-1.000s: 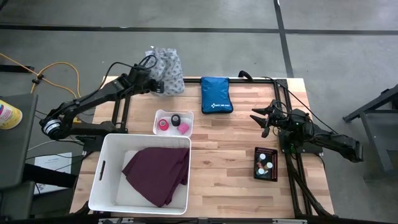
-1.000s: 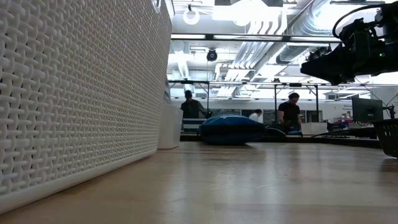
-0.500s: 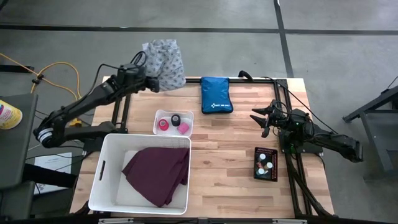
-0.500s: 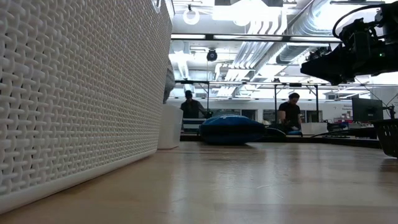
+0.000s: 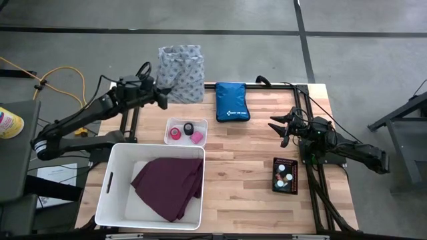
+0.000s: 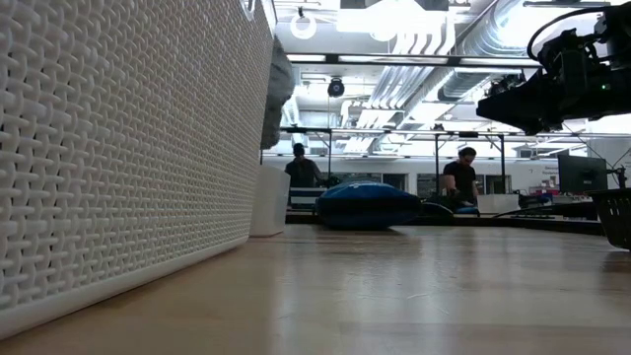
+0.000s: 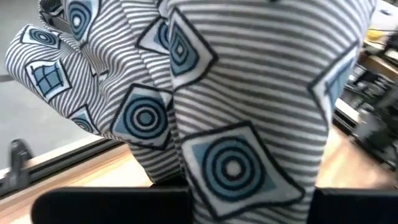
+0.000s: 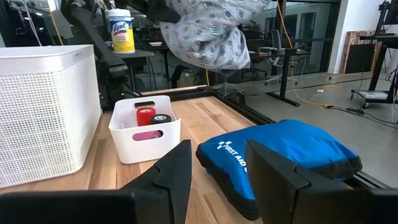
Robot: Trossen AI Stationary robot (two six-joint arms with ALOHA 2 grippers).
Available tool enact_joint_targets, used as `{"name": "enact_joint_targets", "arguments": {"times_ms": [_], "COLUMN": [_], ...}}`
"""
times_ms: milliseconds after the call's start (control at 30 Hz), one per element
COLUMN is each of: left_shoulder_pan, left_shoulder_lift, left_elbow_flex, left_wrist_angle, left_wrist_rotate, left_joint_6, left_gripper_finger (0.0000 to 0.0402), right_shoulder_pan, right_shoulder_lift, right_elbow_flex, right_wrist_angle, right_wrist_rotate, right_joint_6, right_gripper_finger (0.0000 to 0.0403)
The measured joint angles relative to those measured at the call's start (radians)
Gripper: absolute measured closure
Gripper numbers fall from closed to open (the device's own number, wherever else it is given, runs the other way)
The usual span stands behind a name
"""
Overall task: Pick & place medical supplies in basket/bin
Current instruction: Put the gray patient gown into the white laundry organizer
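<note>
The left tool (image 5: 162, 95) gripped the patterned cloth (image 5: 181, 64) aloft beside the blue pouch (image 5: 231, 101); the right tool (image 5: 279, 128) (empty, parted) hovered past the pouch.

Grey-white patterned cloth (image 5: 180, 64), striped with blue ringed squares, hangs bunched in the air over the bench's far edge, near its far left corner, pinched in the closed left claw (image 5: 163, 94). Large purple cloth (image 5: 169, 186) lies crumpled, folds loose, inside the white basket (image 5: 110, 190) at the near left corner. Three small tape rolls — red (image 5: 175, 133), black (image 5: 189, 128), pink (image 5: 197, 137) — sit together in a small white tub (image 5: 171, 123) just beyond the basket, toward the bench's middle. Tiny white-capped vials (image 5: 285, 177) stand upright in a dark tray (image 5: 275, 185) close to the right edge.
</note>
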Motion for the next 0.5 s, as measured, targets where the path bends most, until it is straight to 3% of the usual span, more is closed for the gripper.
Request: {"name": "enact_joint_targets", "arguments": {"times_ms": [500], "left_shoulder_pan": [-0.257], "left_shoulder_lift": [-0.064], "left_elbow_flex": [0.0], "left_wrist_angle": [0.002], "left_wrist_rotate": [0.0], "left_joint_6": [0.007], "left_gripper_finger": [0.0362], "right_shoulder_pan": [0.0], "right_shoulder_lift": [0.0], "right_elbow_flex": [0.0], "right_wrist_angle": [0.0], "right_wrist_rotate": [0.0], "right_joint_6": [0.0], "right_gripper_finger": [0.0265]}}
